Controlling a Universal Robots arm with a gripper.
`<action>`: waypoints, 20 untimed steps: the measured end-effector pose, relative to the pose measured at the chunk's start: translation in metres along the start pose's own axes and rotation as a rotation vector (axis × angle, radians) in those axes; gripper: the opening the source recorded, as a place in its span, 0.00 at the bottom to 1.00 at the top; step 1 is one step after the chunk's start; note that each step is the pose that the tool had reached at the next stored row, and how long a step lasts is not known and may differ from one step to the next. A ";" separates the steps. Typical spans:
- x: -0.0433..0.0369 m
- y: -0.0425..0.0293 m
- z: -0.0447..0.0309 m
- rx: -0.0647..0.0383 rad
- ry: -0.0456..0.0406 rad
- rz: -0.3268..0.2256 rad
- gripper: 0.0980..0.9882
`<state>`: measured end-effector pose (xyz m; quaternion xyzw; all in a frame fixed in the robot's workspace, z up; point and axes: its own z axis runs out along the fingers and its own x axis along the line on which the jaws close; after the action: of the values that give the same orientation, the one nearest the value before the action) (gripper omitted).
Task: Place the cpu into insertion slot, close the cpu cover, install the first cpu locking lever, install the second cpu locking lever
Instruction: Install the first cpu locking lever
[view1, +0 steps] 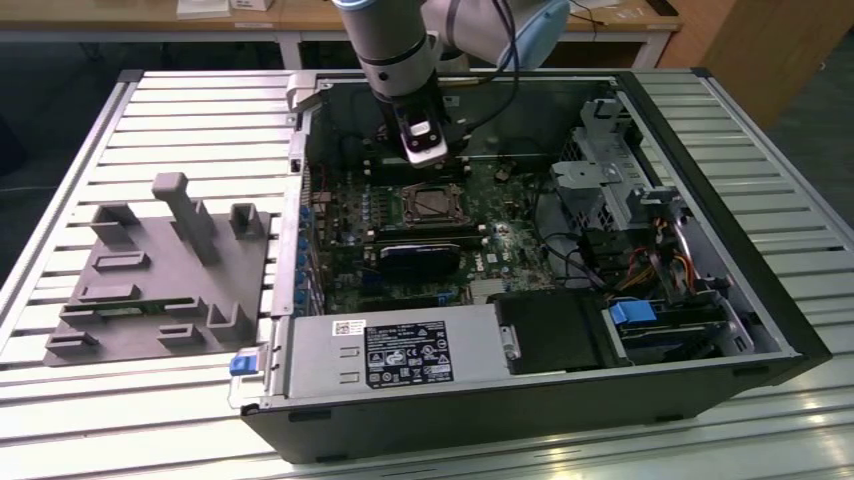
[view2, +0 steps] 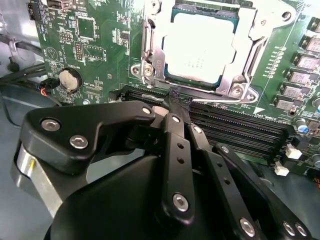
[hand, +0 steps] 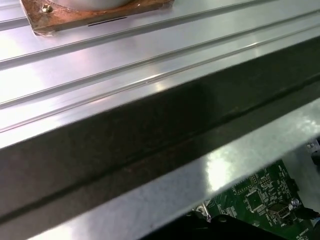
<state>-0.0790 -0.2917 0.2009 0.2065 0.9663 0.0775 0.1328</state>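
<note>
The cpu (view2: 200, 42) lies in the insertion slot (view1: 430, 203) on the green motherboard, its dull silver top showing through the window of the cpu cover (view2: 245, 55). The cover lies flat over the chip. A thin silvery locking lever (view2: 220, 100) runs along the socket edge nearest the memory slots. My gripper (view2: 175, 97) hangs over the board just beside that edge, black fingers (view2: 172, 135) drawn together, tips resting at the lever rod. In the exterior view the gripper (view1: 422, 152) stands inside the open computer case just behind the socket.
Long black memory slots (view2: 240, 130) lie right under the fingers. Case walls (view1: 747, 260), a drive cage (view1: 601, 170), cables (view1: 641, 270) and the power supply (view1: 400, 355) ring the board. A grey fixture (view1: 160, 270) sits on the slatted table (hand: 125, 60) at the exterior view's left.
</note>
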 end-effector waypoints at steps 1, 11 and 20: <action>0.0001 0.0003 0.0003 0.001 -0.0006 0.002 0.00; 0.0004 0.0031 0.0046 0.021 -0.0102 0.003 0.00; 0.0009 0.0041 0.0070 0.025 -0.0121 0.002 0.00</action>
<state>-0.0763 -0.2869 0.1948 0.2095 0.9662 0.0642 0.1359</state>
